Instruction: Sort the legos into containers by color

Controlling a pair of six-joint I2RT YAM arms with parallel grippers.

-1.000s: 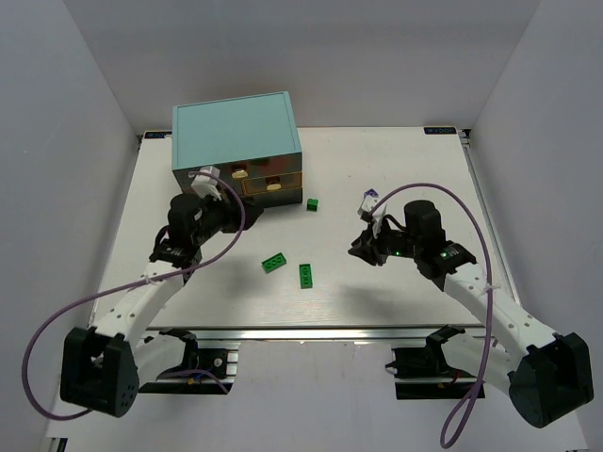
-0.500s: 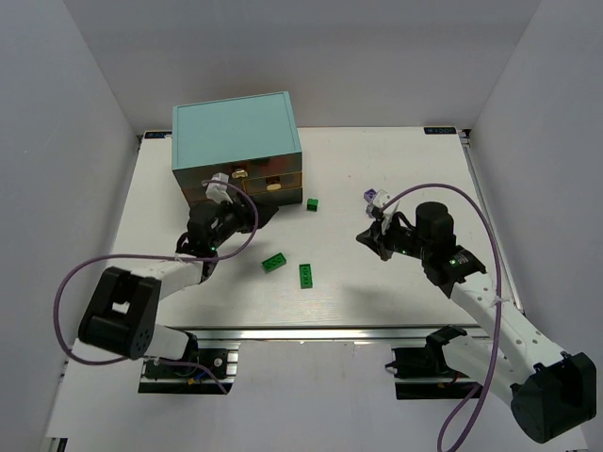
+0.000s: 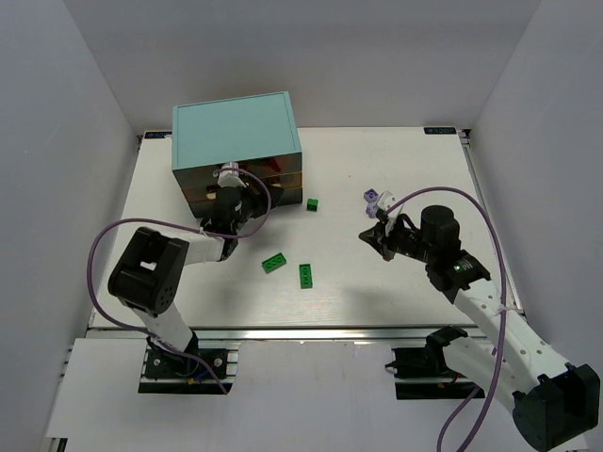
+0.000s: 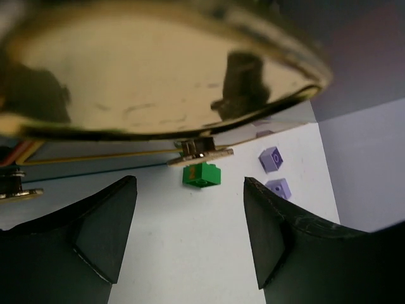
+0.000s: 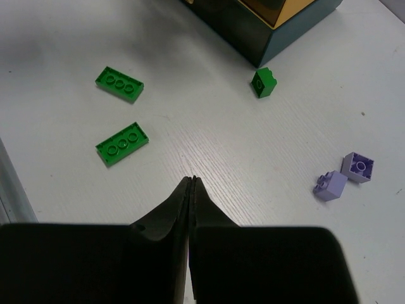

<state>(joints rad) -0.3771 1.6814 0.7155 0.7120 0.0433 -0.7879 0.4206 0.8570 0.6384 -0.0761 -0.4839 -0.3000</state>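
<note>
Left gripper [image 4: 188, 218]: jaws wide apart, empty, nosed up to amber drawer front [image 4: 158, 69] of teal cabinet [image 3: 236, 132]; knob probably just above, too close to tell

Right gripper [image 5: 192, 182]: pinched shut, holds nothing, above table [image 5: 253, 190]

Lavender bricks [image 5: 359, 166], green plates [image 5: 123, 144], small green brick [image 5: 264, 83] loose on table

Centre knob between fingers before closing; pull straight, slowly, so cabinet stays put

Your left gripper [image 4: 190, 212], jaws spread, is close up against a drawer front [image 4: 158, 69] of the teal cabinet [image 3: 236, 132], so you have no way forward there. Mid-table, a flat green brick [image 3: 274, 263] and a second flat green brick [image 3: 306, 275] lie near each other with a gap between. A small green brick [image 3: 312, 203] sits by the cabinet's corner. Two lavender pieces [image 3: 374, 199] lie just beyond your closed right gripper [image 5: 192, 182].
</note>
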